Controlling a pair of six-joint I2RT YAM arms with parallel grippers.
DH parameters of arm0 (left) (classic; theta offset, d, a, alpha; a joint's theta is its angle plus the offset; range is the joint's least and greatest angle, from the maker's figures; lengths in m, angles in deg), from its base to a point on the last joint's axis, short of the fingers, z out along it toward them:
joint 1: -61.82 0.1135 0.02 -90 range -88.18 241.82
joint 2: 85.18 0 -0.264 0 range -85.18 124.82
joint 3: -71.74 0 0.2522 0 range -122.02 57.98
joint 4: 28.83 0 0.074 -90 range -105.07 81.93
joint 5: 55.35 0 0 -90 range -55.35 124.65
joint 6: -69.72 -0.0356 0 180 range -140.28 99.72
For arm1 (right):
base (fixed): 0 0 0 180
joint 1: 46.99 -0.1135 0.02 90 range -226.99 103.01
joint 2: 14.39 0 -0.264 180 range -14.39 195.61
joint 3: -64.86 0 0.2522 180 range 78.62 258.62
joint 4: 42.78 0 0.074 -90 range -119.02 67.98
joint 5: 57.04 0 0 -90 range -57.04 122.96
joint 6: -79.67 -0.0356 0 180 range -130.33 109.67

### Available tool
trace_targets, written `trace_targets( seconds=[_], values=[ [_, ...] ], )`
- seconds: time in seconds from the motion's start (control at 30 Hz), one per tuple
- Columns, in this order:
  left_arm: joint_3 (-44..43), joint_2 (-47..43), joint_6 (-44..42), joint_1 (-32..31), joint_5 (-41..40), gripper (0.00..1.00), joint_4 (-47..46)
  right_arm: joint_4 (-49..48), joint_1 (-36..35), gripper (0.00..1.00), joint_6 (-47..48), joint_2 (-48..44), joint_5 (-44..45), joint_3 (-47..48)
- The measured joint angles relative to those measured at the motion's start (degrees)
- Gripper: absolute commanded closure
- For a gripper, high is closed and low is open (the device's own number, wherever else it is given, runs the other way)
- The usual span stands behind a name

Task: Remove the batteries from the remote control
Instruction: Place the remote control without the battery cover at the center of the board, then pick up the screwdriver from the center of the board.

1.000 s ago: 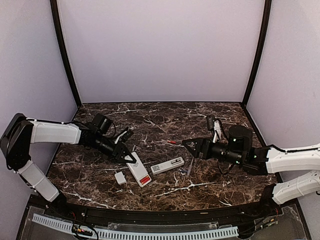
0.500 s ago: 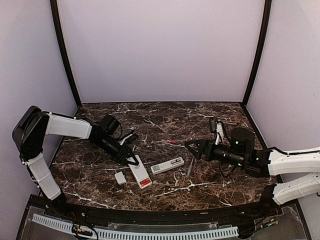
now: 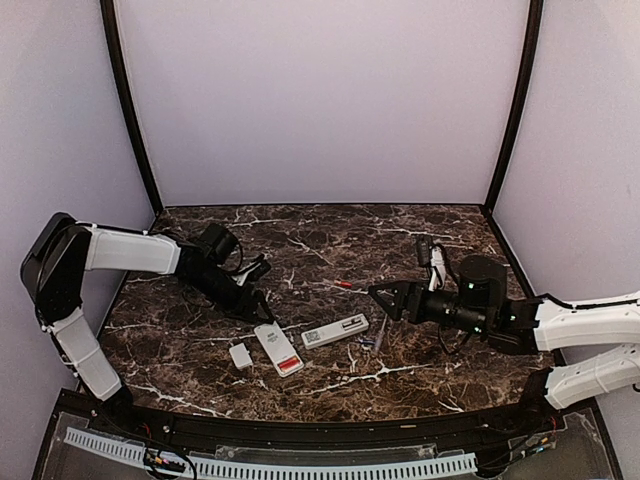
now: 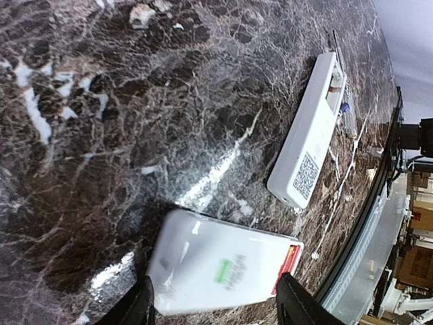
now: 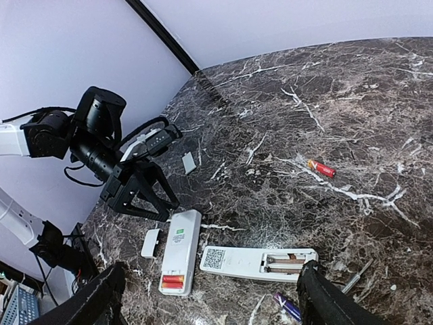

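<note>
Pincer L open, empty, near remote; pincer R open, empty too.

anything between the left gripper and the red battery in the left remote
Nothing visible. The left gripper sits open at the far end of the remote; the red battery shows uncovered at its near end, with only the remote body between them. The loose cover lies off to the side.

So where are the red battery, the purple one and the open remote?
Red battery [image 5: 321,167]: right wrist view, its middle.
Purple battery [image 5: 288,306]: right wrist view, its body.
Open remote [image 5: 243,261]: right wrist view, white body.
</note>
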Motion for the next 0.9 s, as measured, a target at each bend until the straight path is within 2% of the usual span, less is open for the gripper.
trace_targets(
  seconds=[0.3,0.37,0.47,0.53,0.7,0.73,0.9],
  values=[
    [0.00,-7.10,0.46,0.00,-9.20,0.30,-0.90,2.62,0.00,0.14,-0.50,-3.93,1.25,-0.09],
    [0.00,-8.52,0.42,0.00,-12.00,0.24,-0.79,4.13,0.00,0.15,-0.87,-5.16,1.60,-0.09],
    [-0.28,-13.16,0.22,0.33,-18.23,0.10,-0.66,8.83,0.00,0.15,-1.79,-7.21,2.36,0.09],
    [-1.20,-16.63,0.04,1.09,-20.79,0.05,-0.70,15.13,0.00,0.16,-3.21,-8.98,3.39,1.11],
    [-7.43,-24.63,0.48,6.99,-22.97,0.05,-3.69,29.81,0.00,0.17,-8.37,-11.91,5.79,5.25],
    [-8.20,-25.49,0.98,10.36,-22.71,0.05,-5.05,31.76,0.00,0.18,-9.33,-11.91,5.81,5.90],
    [-6.78,-26.69,3.78,19.02,-21.18,0.07,-8.87,39.15,0.00,0.23,-15.28,-7.96,5.27,8.55]
  ],
)
